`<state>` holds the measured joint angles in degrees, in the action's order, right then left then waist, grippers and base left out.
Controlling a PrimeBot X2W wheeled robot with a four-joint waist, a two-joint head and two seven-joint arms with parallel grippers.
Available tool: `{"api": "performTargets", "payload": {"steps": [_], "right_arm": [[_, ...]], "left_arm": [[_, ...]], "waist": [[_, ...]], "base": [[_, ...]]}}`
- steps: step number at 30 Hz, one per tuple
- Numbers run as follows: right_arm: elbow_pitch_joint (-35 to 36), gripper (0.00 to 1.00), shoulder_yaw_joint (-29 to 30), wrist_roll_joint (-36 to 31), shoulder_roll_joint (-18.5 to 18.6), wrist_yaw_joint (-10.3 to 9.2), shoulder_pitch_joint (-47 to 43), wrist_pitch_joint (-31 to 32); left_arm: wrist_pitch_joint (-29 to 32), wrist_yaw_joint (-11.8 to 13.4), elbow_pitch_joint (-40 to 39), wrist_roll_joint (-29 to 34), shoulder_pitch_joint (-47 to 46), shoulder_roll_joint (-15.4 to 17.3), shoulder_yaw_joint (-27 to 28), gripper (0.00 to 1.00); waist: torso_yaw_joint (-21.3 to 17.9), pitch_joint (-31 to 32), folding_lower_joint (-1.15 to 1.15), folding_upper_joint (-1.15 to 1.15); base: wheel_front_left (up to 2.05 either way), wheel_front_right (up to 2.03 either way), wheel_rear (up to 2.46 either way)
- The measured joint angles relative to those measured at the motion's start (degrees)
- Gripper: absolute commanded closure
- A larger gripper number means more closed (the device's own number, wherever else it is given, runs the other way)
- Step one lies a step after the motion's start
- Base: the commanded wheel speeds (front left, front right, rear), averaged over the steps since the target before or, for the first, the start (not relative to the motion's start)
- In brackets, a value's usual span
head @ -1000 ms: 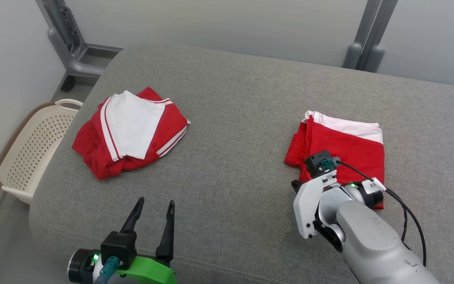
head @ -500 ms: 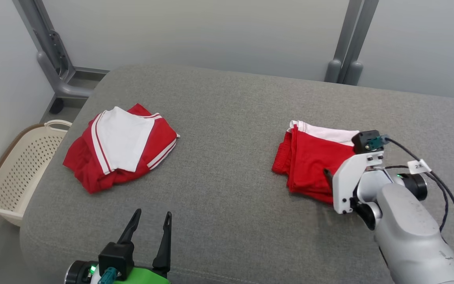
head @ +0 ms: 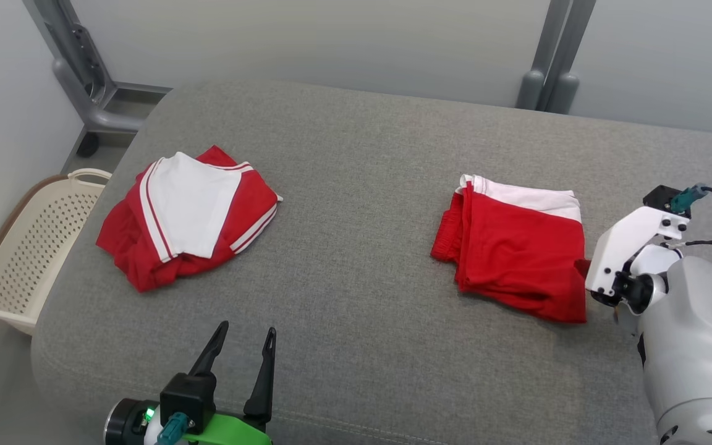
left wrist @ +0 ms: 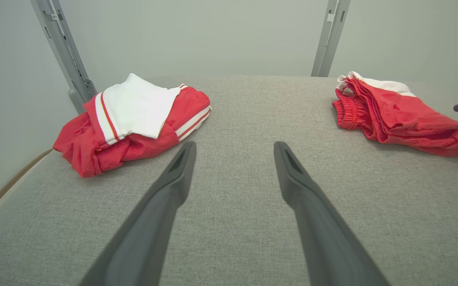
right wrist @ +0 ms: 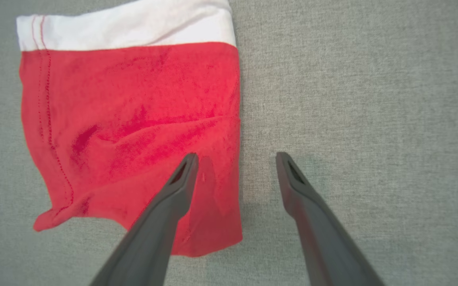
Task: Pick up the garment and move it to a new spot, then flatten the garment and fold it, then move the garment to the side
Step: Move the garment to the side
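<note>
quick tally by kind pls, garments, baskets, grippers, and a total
garments: 2, the folded garment and the crumpled garment, both red and white
baskets: 1, the cream basket
grippers: 2, the left gripper and the right gripper, both open
total: 5

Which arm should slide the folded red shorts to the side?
Probably the right. The open right gripper hangs over the edge of the folded red shorts, with one finger above the red cloth. The left gripper sits far off, nearer the red-and-white garment.
</note>
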<state>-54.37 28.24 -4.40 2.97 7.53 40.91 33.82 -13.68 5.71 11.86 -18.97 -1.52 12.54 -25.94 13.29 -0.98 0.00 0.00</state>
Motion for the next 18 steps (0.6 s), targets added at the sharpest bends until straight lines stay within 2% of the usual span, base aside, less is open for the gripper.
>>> {"api": "performTargets", "payload": {"steps": [5,18], "right_arm": [[-1.1,0.00,8.5,-5.4,0.0,-0.01,3.0,1.4],[-4.3,0.02,19.5,-17.4,-0.2,-0.01,7.2,0.3]], "left_arm": [[0.0,-0.2,0.2,0.1,-0.7,0.1,-0.4,0.00],[0.0,-0.6,-0.1,0.5,-2.7,0.4,-1.3,0.00]], "waist": [[1.4,-1.4,0.00,0.00],[4.4,-5.5,0.00,0.00]], "base": [[0.00,0.00,0.00],[0.00,0.00,0.00]]}}
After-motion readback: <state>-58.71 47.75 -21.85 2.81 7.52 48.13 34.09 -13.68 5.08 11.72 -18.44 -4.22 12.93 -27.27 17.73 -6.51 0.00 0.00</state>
